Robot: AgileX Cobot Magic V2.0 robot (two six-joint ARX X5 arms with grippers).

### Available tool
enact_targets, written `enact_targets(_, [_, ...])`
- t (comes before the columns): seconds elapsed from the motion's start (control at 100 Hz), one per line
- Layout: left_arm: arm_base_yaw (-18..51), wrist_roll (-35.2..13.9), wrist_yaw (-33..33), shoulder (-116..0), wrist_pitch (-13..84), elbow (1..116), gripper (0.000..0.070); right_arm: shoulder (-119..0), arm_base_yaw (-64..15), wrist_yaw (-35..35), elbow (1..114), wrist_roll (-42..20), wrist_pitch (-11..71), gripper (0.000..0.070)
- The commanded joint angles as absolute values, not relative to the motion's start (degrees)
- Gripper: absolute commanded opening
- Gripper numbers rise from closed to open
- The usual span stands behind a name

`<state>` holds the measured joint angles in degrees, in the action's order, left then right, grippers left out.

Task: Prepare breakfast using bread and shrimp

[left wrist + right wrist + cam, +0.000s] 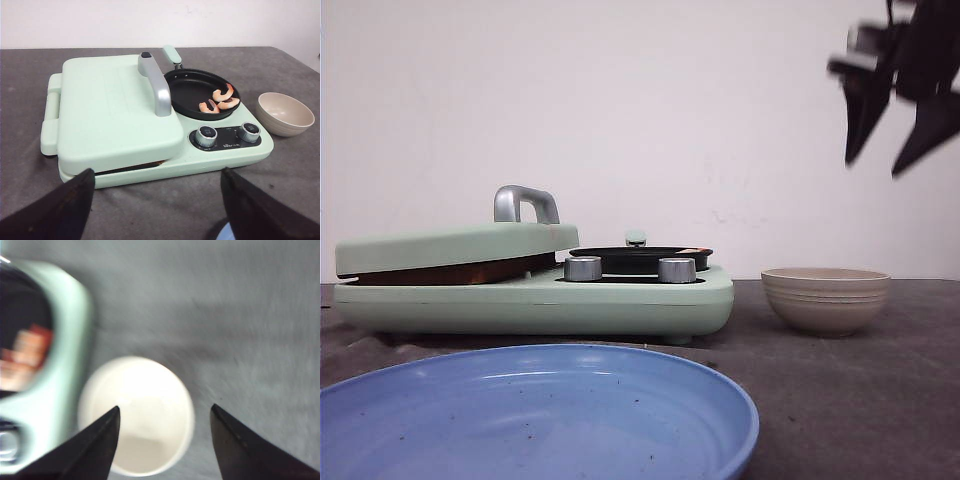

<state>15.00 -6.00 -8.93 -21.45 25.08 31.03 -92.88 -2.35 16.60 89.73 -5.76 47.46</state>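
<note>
Three curled pink-orange shrimp (219, 100) lie in the black pan (192, 90) on the green cooker (120, 120). Bread visible under the cooker's lid. Both grippers' jaws open, empty; right gripper (165, 440) above the bowl (145, 415).

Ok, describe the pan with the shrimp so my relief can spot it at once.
Find the mint-green cooker in the middle of the grey table. Beside its closed lid, behind the two silver knobs, sits a round black pan. It alone holds the pink curled shrimp; the beige bowl nearby is empty.
</note>
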Motion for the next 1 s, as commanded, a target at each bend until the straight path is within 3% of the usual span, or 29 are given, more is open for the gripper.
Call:
enact_targets(0.0, [15.07,-7.16,-8.86,-21.67,24.49,31.48,0.0433,-89.84,-2.5,18.31,90.76,-5.37,46.74,0.0348])
enact_targets(0.18, [15.09,-9.23,-9.23,-21.67,24.47,31.48,0.0403,-80.53,-3.09,20.16,90.76,-5.39,47.68,0.0315])
enact_targets(0.39, [15.07,-10.22,-9.48,-21.67,24.45,31.48,0.0,-70.61,-5.45,19.88,90.74,-4.23,50.54,0.0029])
enact_targets(0.64, [15.09,-12.43,-9.5,-21.67,24.14,31.48,0.0,-58.26,-11.29,19.05,85.27,-4.23,46.09,0.0009])
enact_targets(0.99, [15.16,-14.15,-13.85,-21.21,19.79,31.48,0.0,-33.08,-17.65,13.52,53.93,-2.11,32.42,0.0008])
